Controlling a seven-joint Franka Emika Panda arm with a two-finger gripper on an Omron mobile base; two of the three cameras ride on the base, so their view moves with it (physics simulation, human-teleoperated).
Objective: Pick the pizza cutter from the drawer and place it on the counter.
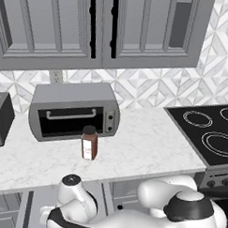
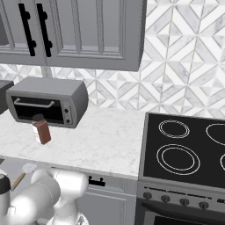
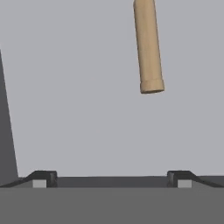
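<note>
- The counter [image 1: 143,136] is a long marble slab with plenty of bare room between the oven [image 1: 73,112] and the stovetop [image 1: 206,131]; that open stretch looks the safest landing place; its front edge overhangs the drawer, so I judge a lift must first come back clear of that lip.
- The drawer [image 3: 78,87] is pulled out below the counter; its floor is flat and grey, with one side wall showing dark at the left of the hand view.
- The bottle [image 1: 89,143] stands near the counter's front edge, just before the oven; worth keeping wide of it when setting down.
- The cutter [image 3: 148,46] lies flat on the drawer floor; in the right base view its wheel and tan handle peep out beside the arm; it looks light and stiff; the round wooden handle is the sensible hold, the wheel being thin and likely slippery.
- The gripper [image 3: 111,179] hangs over the drawer with jaws spread wide, holding nothing; the handle lies ahead and off to one side, not between the fingertips.
</note>
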